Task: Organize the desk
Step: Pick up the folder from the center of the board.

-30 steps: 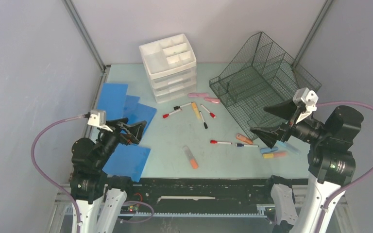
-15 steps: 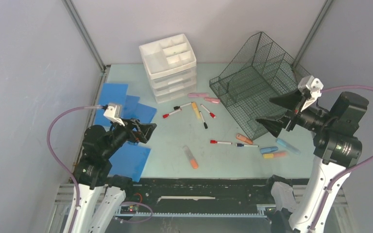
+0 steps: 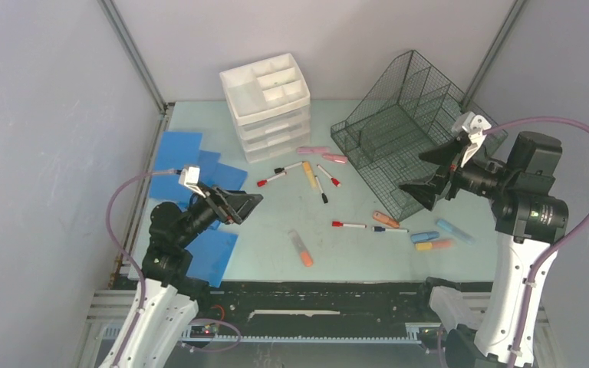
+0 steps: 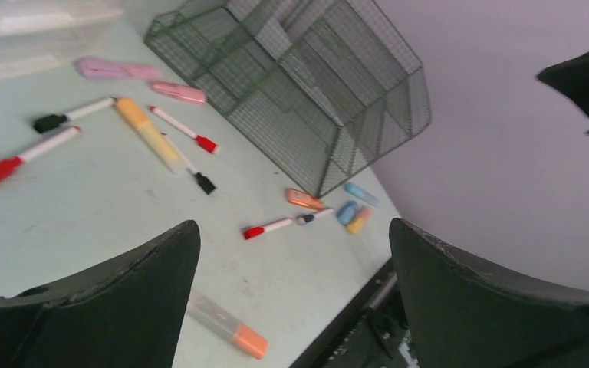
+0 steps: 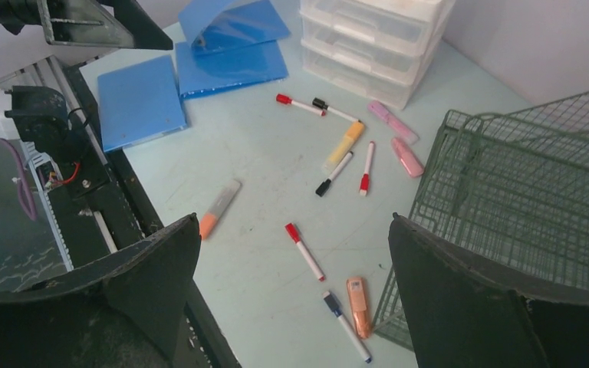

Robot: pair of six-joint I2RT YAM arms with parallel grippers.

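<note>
Left arm (image 3: 170,230) and right arm (image 3: 533,207) have edged toward the wire tray (image 3: 399,126), jaws spread, empty. Markers (image 3: 349,225) beside it litter the bench (image 3: 276,222), unsorted.

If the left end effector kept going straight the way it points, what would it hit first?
Most likely the wire tray, straight ahead of the open left end effector in its wrist view. Depth is unclear, so only roughly.

Plain grey walls (image 3: 314,31) enclose three sides, meeting at two dark metal corner posts (image 3: 133,57). The light is soft and even, seemingly from above.
</note>
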